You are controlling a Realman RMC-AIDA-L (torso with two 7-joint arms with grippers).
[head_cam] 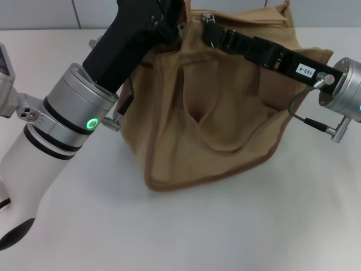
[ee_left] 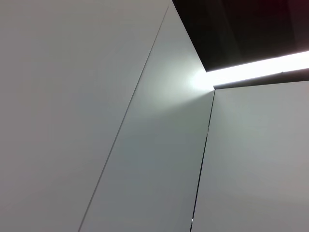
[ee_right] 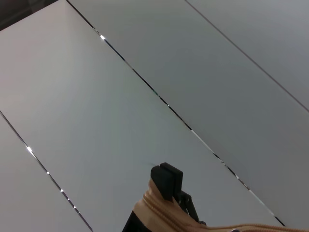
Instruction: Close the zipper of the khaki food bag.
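Khaki food bag (head_cam: 214,113) on white table (head_cam: 225,226), panelled wall (head_cam: 45,14) behind; hand closure unclear on both arms.

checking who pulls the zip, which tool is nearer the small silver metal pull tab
Right. The right tool reaches across the tan canvas bag top, its tip just below the small silver metal pull tab; the left tool sits at the bag's left top edge, farther off.
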